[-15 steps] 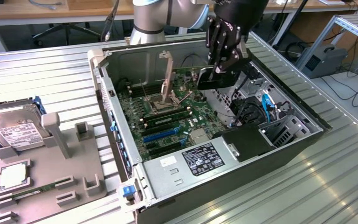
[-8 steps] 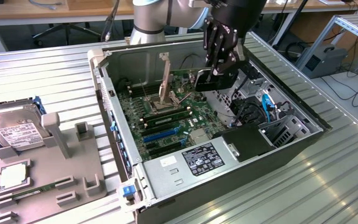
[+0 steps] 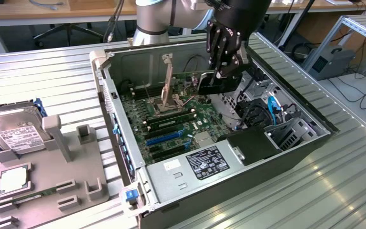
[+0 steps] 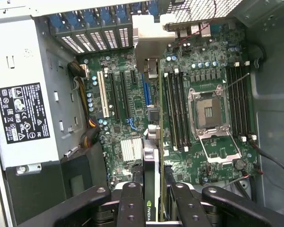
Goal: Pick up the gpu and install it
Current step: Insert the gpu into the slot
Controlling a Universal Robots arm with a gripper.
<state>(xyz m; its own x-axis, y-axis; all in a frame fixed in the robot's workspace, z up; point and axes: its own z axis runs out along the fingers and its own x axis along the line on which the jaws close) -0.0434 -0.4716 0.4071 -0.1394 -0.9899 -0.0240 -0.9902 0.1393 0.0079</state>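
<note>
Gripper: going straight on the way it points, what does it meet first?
Probably the motherboard; the gpu held in the gripper would touch it before the gripper does. Depth is unclear.

Exterior view: the arm (image 3: pixel 154 19) is cut off by the upper edge, and the gripper (image 3: pixel 224 71) covers much of the gpu (image 3: pixel 199 80). The tray (image 3: pixel 43 186) and drive (image 3: pixel 11 129) run off the exterior view's left. Wrist view: you see the gpu (image 4: pixel 150 163) edge-on, its near end hidden between the fingers (image 4: pixel 131 203), which the picture's edge cuts off. The label (image 4: pixel 23 113) print is too small to read. You cannot tell whether the gpu's lower edge touches a slot.
</note>
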